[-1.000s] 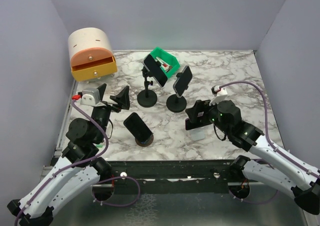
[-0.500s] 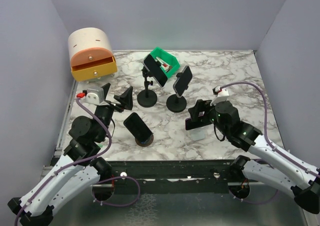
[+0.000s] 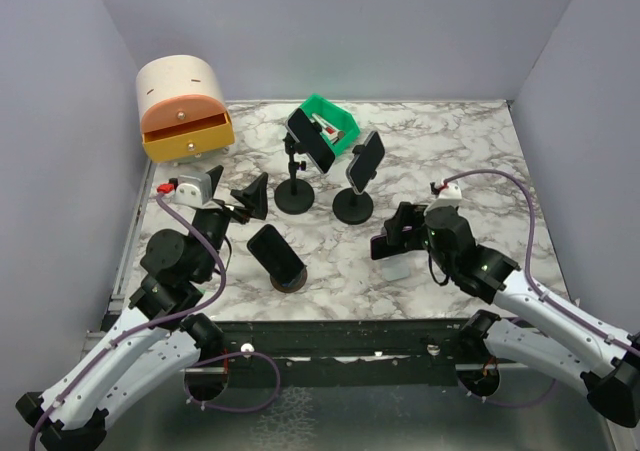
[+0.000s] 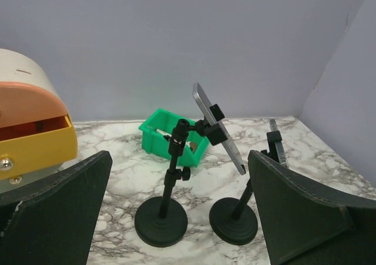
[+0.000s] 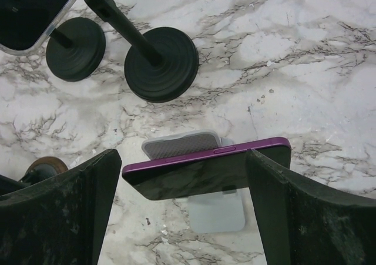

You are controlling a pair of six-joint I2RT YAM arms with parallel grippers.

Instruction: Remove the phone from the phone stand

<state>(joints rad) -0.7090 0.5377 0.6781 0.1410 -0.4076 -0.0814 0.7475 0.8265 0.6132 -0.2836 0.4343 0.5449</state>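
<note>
A purple-edged phone [image 5: 202, 172] lies on its long edge on a small grey-white stand [image 5: 216, 211], its dark screen facing the camera. My right gripper [image 5: 182, 162] is open around it, one finger at each end. The right finger [image 5: 294, 212] overlaps the phone's end; the left finger [image 5: 64, 212] stands just clear of it. In the top view this phone [image 3: 388, 245] and stand [image 3: 397, 267] sit right of centre, with my right gripper [image 3: 396, 233] over them. My left gripper [image 3: 236, 197] is open and empty, and it faces the pole stands [image 4: 161, 218].
Two black pole stands hold phones [image 3: 311, 138] [image 3: 365, 160] at mid table. Another black phone [image 3: 276, 252] leans on a round brown base. A green bin [image 3: 335, 119] and a cream-and-orange drawer box [image 3: 182, 111] stand at the back.
My right gripper has shifted a little nearer and lower around the purple phone. My left gripper has moved slightly forward and to the right.
</note>
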